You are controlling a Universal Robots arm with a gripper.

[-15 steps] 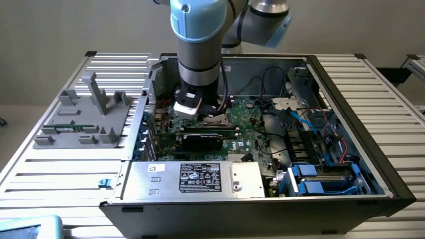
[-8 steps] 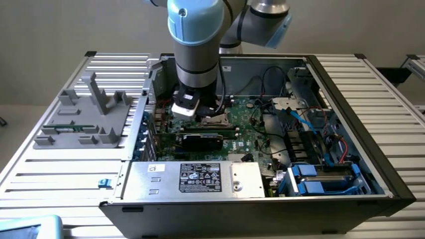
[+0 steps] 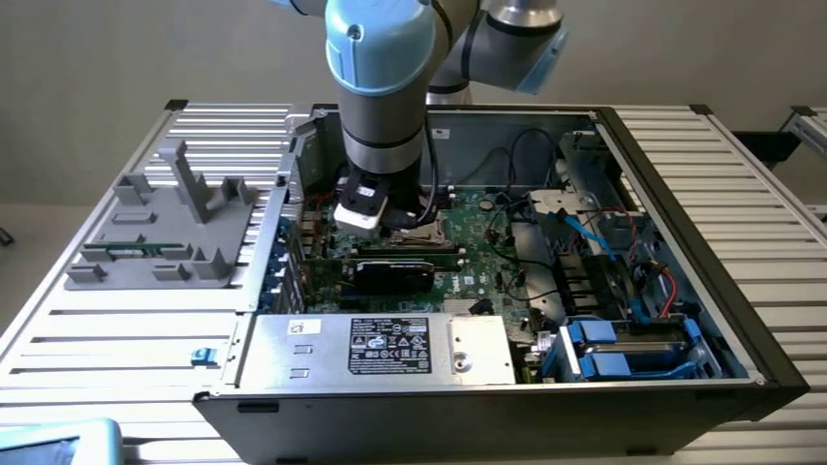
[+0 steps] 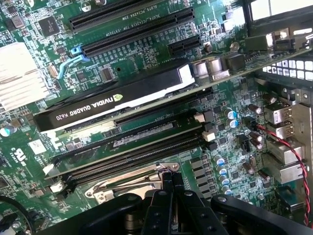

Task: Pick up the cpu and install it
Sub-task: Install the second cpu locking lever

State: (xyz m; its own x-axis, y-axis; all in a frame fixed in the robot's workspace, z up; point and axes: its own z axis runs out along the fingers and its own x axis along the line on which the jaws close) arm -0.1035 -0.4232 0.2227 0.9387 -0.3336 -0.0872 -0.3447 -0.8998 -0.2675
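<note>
So the black two-finger pincer (image 4: 172, 188) is squeezed fully shut, fingers pressed together, hanging low over the silver metal socket frame (image 4: 128, 182) on the green motherboard (image 4: 146, 19). It's got nothing pinched, and I can't make out the cpu itself anywhere. Just past the socket sit the long black memory slots (image 4: 132, 149), then the black Nvidia graphics card (image 4: 112, 100). Outside, the grey open computer case (image 3: 672, 165) has a silver power supply box (image 3: 375, 347) up front.
</note>
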